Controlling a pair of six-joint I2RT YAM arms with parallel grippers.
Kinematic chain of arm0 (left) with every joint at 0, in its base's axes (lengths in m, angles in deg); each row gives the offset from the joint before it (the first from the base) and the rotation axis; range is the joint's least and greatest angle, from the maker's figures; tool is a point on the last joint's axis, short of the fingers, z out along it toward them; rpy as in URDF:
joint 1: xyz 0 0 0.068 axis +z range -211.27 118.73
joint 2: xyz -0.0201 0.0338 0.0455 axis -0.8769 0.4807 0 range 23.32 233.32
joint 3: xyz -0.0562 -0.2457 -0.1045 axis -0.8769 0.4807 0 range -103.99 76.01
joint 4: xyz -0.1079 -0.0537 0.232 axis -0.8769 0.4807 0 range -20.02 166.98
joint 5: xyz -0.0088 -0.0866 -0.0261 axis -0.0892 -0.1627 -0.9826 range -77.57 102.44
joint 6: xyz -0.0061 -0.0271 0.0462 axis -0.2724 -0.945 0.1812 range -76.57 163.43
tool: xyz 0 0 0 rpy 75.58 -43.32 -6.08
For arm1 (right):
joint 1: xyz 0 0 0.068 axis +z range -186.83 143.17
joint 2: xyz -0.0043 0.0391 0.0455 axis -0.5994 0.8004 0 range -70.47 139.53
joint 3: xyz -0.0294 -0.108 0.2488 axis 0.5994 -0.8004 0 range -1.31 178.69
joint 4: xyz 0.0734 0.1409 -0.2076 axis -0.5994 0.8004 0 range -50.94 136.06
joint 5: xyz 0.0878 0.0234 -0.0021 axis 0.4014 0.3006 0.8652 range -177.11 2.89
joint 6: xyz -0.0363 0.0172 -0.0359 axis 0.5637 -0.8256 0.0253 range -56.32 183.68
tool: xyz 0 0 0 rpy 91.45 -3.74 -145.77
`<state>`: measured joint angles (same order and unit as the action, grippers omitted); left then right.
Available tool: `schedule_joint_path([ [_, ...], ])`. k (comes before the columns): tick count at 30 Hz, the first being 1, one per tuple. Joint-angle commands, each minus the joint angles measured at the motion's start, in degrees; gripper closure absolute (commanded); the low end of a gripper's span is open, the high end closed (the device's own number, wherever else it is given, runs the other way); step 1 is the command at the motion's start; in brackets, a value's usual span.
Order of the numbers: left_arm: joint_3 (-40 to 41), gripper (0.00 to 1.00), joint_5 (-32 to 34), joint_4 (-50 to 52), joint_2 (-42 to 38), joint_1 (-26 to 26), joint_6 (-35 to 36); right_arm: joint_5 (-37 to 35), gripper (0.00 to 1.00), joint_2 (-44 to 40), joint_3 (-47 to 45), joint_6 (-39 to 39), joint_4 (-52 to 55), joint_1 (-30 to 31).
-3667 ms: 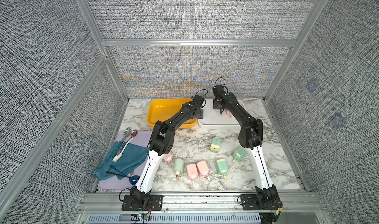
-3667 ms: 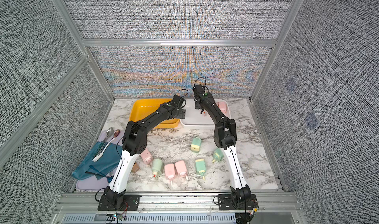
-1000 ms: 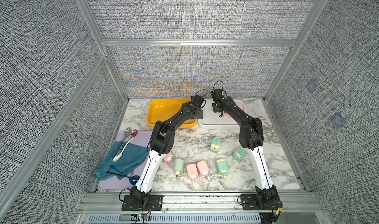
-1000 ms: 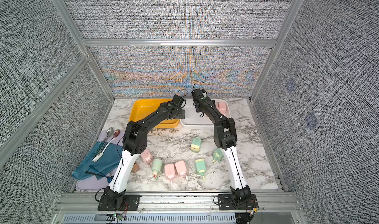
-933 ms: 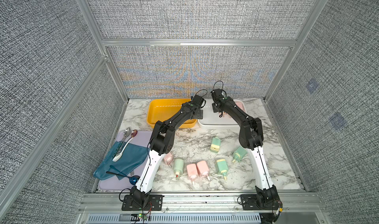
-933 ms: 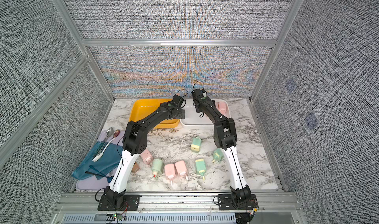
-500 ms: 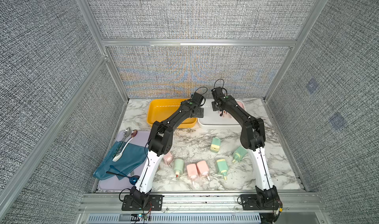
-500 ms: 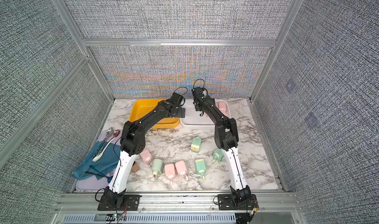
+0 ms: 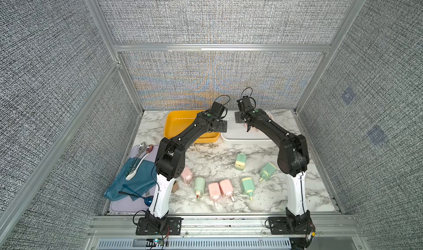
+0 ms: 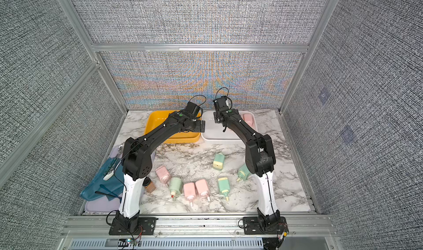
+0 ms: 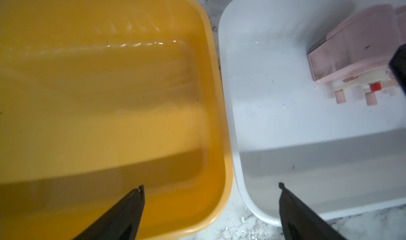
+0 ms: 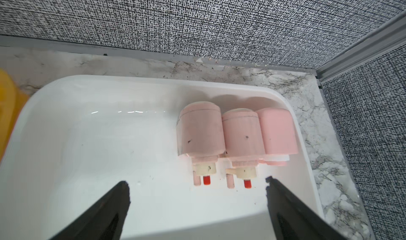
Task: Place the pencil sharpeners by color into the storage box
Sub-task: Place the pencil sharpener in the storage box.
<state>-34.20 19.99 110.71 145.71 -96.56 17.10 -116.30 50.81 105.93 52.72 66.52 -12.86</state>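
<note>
Top views first. Three pink sharpeners [image 9: 214,189] and four green sharpeners [image 9: 240,160] lie loose on the marble table [image 9: 217,150], scattered across the front half near the arm bases. At the back, the yellow bin [image 9: 178,123] and the white bin [image 10: 210,132] stand side by side, and both arms reach out over them. A brown jar [image 10: 148,183] stands just beside the left arm's lower link. Next to it is a blue cloth [image 9: 139,180] with some spoons [image 9: 142,148] on it.

In the left wrist view, the left gripper [image 11: 211,186] has its fingers spread wide with nothing between them. It hangs right over the seam where the two bins meet, with one finger above the yellow bin and the other above the white one. Pink sharpeners show in the white bin's far corner, partly cut off by the frame edge.

In the right wrist view, the right gripper [image 12: 197,181] is also wide apart and holding nothing, hovering above the white bin. A pink trio [image 12: 241,135] lies in there, side by side and touching, tucked into a corner against the wall. Their cranks point back toward the fingers (two have little red tips; the third's end is hard to make out).
</note>
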Motion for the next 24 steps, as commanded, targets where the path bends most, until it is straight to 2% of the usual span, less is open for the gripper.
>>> schedule_joint_path([
  [1,5.27,0.01,1.08,-0.1,-4.7,-1.12,-5.04,2.76,0.01,-5.78,-7.07,-3.09,-7.99,0.81],
  [7,16.15,0.01,0.62,0.63,-13.5,-3.31,-10.65,7.73,0.01,-20.55,-26.91,-8.37,-22.18,1.0],
  [9,17.79,0.01,1.32,2.96,-15.29,-4.82,-11.17,8.52,0.01,-24.58,-32.12,-9.84,-25.19,1.0],
  [11,18.19,0.01,4.67,7.65,-16.36,-6.8,-14.07,9.22,0.01,-27.89,-36.01,-10.84,-26.68,1.02],
  [14,18.57,0.01,4.29,13.13,-17.4,-9.2,-16.95,10.83,0.01,-32.15,-41.07,-12.27,-27.12,1.06],
  [19,21.78,0.01,-1.79,14.83,-19.84,-12.39,-20.85,14.44,0.01,-39.67,-50.57,-14.25,-27.63,1.08],
  [24,22.96,0.03,-5.95,14.98,-20.32,-14.6,-25.37,15.14,0.01,-46.47,-57.5,-15.21,-25.93,1.08],
])
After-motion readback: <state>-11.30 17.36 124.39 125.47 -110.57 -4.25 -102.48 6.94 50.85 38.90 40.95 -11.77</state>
